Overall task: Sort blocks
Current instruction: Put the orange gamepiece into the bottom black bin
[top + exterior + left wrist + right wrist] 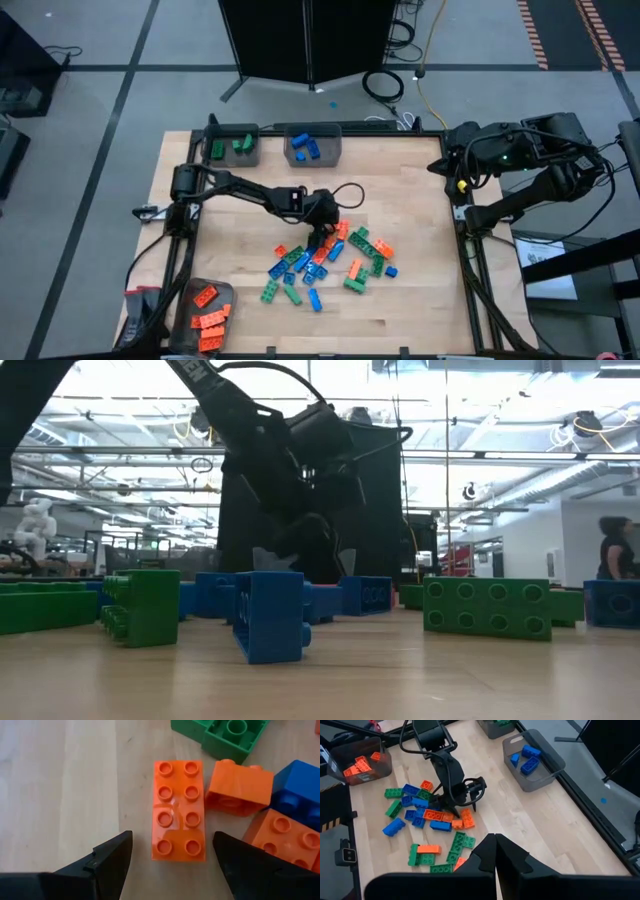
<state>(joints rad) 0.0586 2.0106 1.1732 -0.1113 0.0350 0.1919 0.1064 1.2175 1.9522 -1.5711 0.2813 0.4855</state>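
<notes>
An orange brick [178, 810], two studs wide and four long, lies flat on the table [420, 200] at the upper edge of the loose pile of blocks [325, 265] in the middle. Right beside it sit another orange block [239, 787], tipped on its side, and a blue one [295, 790], with a green one [225, 735] just past its far end.

The left end effector [172, 857] hangs over that long orange brick with its fingers [112, 857] spread wide, one on each long side, not touching it. So I'd say the step in hand is the approach to a pick; nothing is held.

Next it looks to need a straight drop and a squeeze across the narrow width, taking care that the far finger slips between this brick and the tipped orange neighbour rather than landing on it. Then a carry to the bin with orange pieces [208, 310] at the near left corner; the green bin [233, 147] and blue bin [312, 146] stand along the far edge.

The right end effector [495, 851] waits shut, off by the right side of the table.
</notes>
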